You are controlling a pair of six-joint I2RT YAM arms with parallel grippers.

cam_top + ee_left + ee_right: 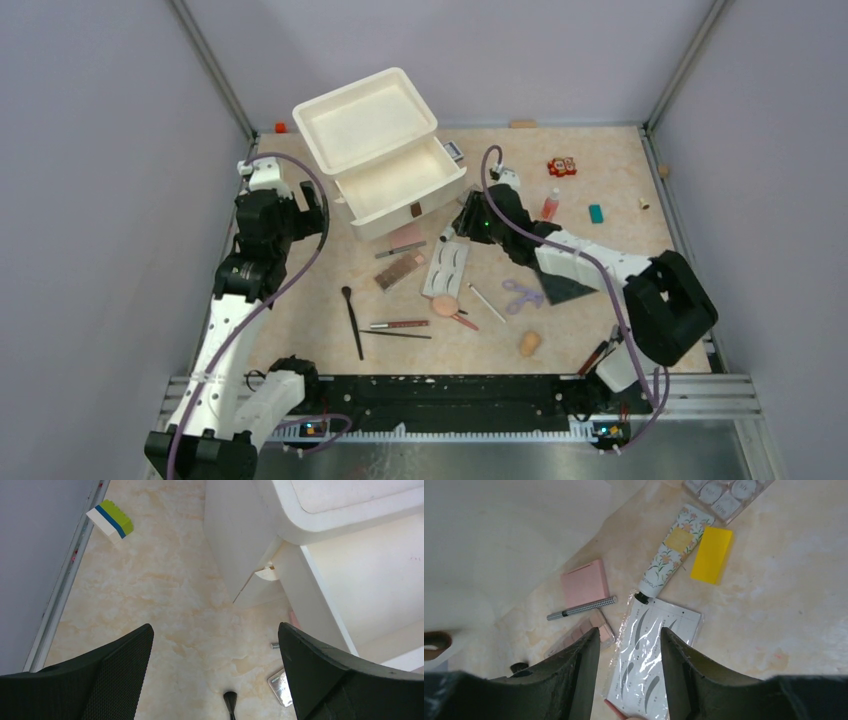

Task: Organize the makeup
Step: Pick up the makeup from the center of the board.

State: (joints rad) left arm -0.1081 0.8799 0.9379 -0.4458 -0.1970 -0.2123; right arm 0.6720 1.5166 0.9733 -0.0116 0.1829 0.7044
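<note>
Jaws of the left gripper [215, 645] stand wide and empty at nine o'clock of the drawer box [395, 190]; right gripper [630, 645], part-open and holding nothing, hovers over the false-eyelash card [679, 622]; its slick flat wrapper could slip from a pinch, shoving the tube [671, 550] at twelve o'clock.

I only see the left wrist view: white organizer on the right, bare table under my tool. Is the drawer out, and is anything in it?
Observer: Top view shows the drawer pulled out and looking empty.
Operator: Where is the right tool?
Observer: The right tool is open over the false-eyelash card, near the drawer's front.
Operator: What else lies there?
Observer: A floral cream tube lies with its cap at the card's corner.
</note>
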